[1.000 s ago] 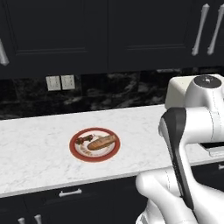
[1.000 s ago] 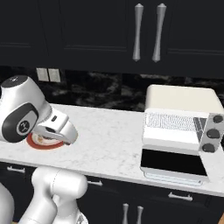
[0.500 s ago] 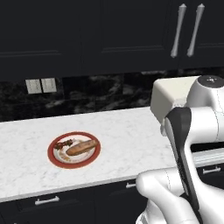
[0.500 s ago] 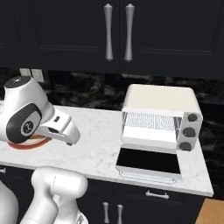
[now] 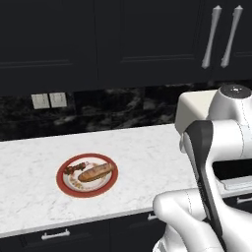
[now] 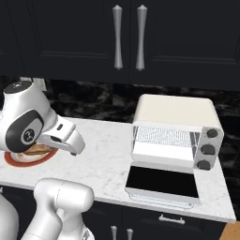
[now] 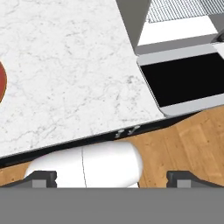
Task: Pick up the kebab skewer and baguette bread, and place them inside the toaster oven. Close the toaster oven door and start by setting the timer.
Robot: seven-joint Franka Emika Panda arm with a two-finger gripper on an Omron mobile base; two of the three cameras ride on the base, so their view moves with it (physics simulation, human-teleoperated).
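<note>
My gripper hangs empty, jaws spread wide, above the front edge of the marble counter. To one side, the toaster oven stands with the toaster oven door folded down flat. Well apart on the counter, a red-rimmed plate carries the baguette bread with the kebab skewer just beside it.

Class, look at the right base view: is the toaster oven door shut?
No, the toaster oven door lies folded down flat in front of the toaster oven, leaving the wire rack inside exposed.
</note>
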